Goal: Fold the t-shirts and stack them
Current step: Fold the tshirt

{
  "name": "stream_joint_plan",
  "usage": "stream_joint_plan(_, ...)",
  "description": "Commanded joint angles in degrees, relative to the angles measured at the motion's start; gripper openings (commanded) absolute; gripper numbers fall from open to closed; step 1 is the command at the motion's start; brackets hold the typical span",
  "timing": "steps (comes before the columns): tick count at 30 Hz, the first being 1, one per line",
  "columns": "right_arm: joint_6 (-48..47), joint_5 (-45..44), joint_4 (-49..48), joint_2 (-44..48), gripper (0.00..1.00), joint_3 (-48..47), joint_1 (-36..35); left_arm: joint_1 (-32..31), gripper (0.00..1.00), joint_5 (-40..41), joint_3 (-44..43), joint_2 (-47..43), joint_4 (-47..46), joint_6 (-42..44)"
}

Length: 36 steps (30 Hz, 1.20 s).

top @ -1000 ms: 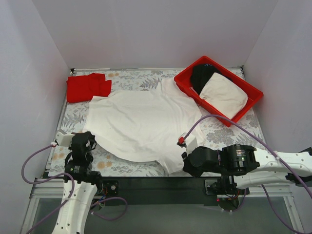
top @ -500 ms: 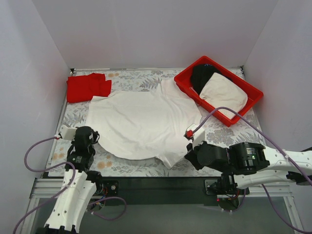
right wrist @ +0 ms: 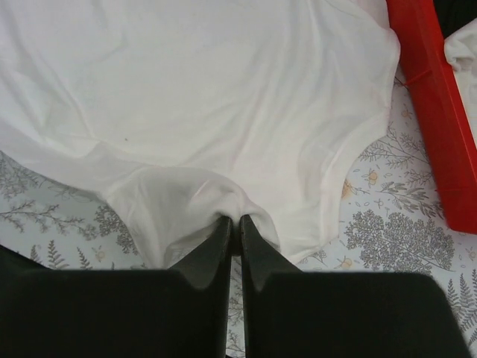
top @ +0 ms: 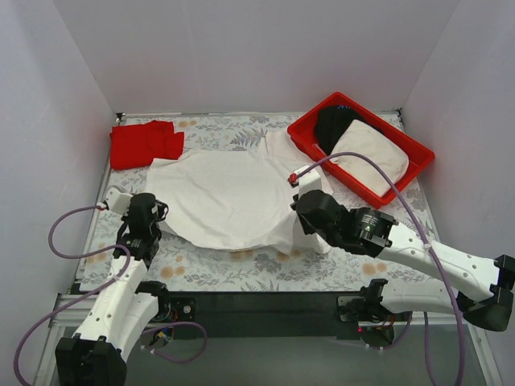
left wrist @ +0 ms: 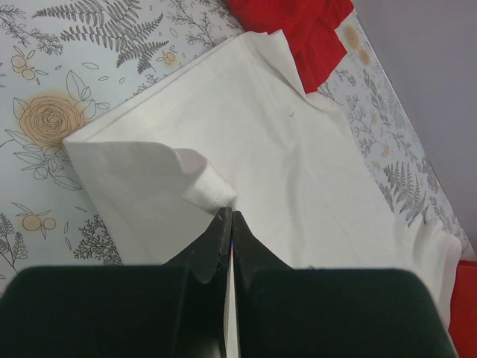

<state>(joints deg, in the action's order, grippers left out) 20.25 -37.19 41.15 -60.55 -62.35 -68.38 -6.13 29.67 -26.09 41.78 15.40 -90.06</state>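
Note:
The white t-shirt (top: 225,193) lies spread on the floral table, its near hem lifted and drawn toward the back. My left gripper (top: 153,211) is shut on the shirt's near left corner, seen bunched at the fingertips in the left wrist view (left wrist: 228,212). My right gripper (top: 299,211) is shut on the near right hem, with cloth bunched over its tips in the right wrist view (right wrist: 237,218). The red t-shirt (top: 145,142) lies folded at the back left, also showing in the left wrist view (left wrist: 298,26).
A rigid red tray (top: 418,153) at the back right holds an off-white garment (top: 368,154) and a black garment (top: 331,125). Its wall shows in the right wrist view (right wrist: 432,112). White walls enclose the table on three sides.
Both grippers have moved away from the near edge toward the back, carrying the shirt's near hem with them. The shirt's near edge is now held up, not yet folded over the rest.

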Motion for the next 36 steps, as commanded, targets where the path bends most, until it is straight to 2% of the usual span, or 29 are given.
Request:
stream_joint_plan(1,-6.80,7.02,-9.58,0.88,0.01,1.26,6.66,0.24,0.00,2.14,-2.12,2.33,-3.97,2.43)
stream_joint_plan(8,-11.10,15.91,-14.95,-2.62,0.01,3.46,19.05,2.26,0.00,1.10,-2.83,7.43,-6.96,4.54)
stream_joint_plan(16,-13.48,22.33,-20.22,-11.42,0.01,4.60,28.20,6.04,0.00,-1.71,-3.97,13.84,-9.15,7.70)
stream_joint_plan(21,-14.53,23.30,-21.89,-16.77,0.01,3.29,31.46,9.91,0.00,-6.73,-5.20,19.73,-11.97,9.81)
stream_joint_plan(30,-13.83,22.42,-23.13,-26.45,0.01,0.83,35.42,10.96,0.00,-8.22,-8.89,29.67,-14.78,13.42)
stream_joint_plan(36,-13.83,20.67,-23.30,-30.67,0.01,-1.37,35.86,11.93,0.00,-8.13,-10.47,32.66,-16.61,14.56)
